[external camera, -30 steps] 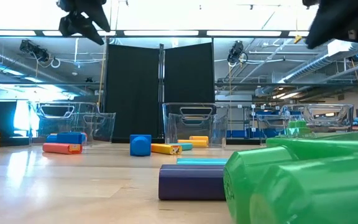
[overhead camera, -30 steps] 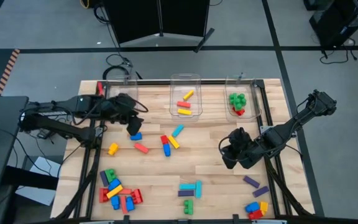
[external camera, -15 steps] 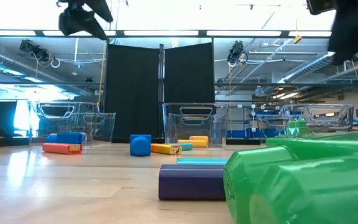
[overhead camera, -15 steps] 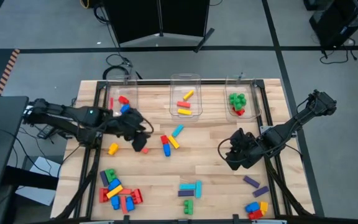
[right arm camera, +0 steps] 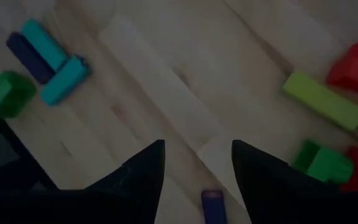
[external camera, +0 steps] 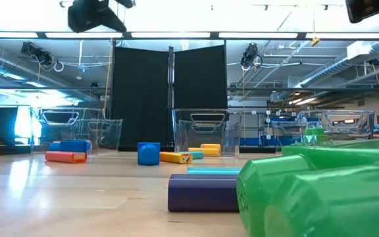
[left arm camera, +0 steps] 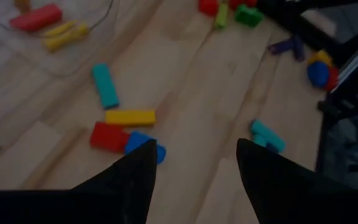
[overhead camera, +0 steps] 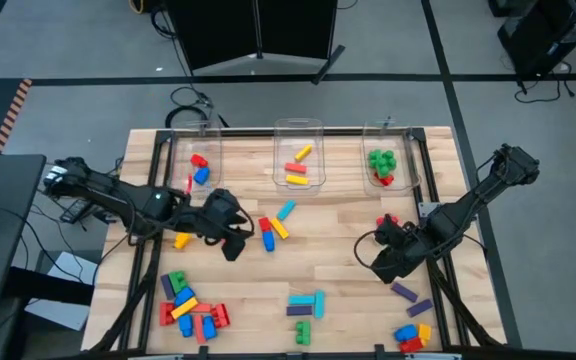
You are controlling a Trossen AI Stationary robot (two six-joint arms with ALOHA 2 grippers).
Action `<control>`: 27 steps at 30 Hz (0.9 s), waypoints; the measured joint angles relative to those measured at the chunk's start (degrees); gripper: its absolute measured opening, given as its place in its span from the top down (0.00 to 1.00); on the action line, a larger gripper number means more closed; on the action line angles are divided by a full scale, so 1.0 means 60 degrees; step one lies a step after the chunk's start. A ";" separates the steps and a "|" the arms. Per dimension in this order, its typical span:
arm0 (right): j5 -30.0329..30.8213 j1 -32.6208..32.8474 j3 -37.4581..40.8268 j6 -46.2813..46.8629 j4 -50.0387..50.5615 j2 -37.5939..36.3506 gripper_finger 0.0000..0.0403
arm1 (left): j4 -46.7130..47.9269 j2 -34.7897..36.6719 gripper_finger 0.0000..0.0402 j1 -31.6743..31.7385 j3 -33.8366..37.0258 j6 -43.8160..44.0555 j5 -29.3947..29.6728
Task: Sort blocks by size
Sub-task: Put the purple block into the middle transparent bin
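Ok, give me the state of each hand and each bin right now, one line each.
Left hand: open, empty, above the table's middle.
Right hand: open, empty, above the table's right side.
Left bin: holds red and blue blocks.
Middle bin: holds yellow and red blocks.
Right bin: holds green and red blocks.

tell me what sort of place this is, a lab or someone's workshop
Most likely a robotics lab or test hall. A wooden table in a black frame stands on grey floor, with three clear bins and toy blocks on it. The low view shows exposed ceiling pipes and long strip lights.
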State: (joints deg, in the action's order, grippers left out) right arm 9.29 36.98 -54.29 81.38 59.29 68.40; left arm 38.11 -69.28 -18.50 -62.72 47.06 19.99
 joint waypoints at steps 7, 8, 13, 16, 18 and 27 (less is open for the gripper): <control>-0.0533 0.0811 0.0210 0.0635 -0.0134 0.0524 0.51 | -0.0386 -0.0581 0.43 -0.0301 0.0015 0.0209 -0.0001; -0.0742 0.0922 0.0213 0.0667 -0.0137 0.0647 0.51 | -0.0504 -0.0637 0.43 -0.0313 0.0011 0.0209 -0.0004; -0.1716 0.1530 0.0213 0.0831 -0.0288 0.1368 0.53 | -0.0737 -0.0801 0.43 -0.0384 0.0011 0.0212 -0.0004; -0.1994 0.1890 0.0213 0.0999 -0.0292 0.1906 0.54 | -0.0742 -0.0809 0.43 -0.0384 0.0011 0.0212 -0.0004; -0.2101 0.2091 0.0213 0.1015 -0.0321 0.2286 0.54 | -0.0753 -0.0809 0.43 -0.0381 0.0011 0.0212 -0.0004; -0.2603 0.2540 0.0213 0.0543 -0.0930 0.3524 0.54 | -0.0844 -0.0812 0.43 -0.0380 0.0011 0.0209 -0.0004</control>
State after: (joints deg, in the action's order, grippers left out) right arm -6.33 52.22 -53.01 84.64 53.71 89.55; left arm 33.05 -74.15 -20.78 -62.65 48.31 19.97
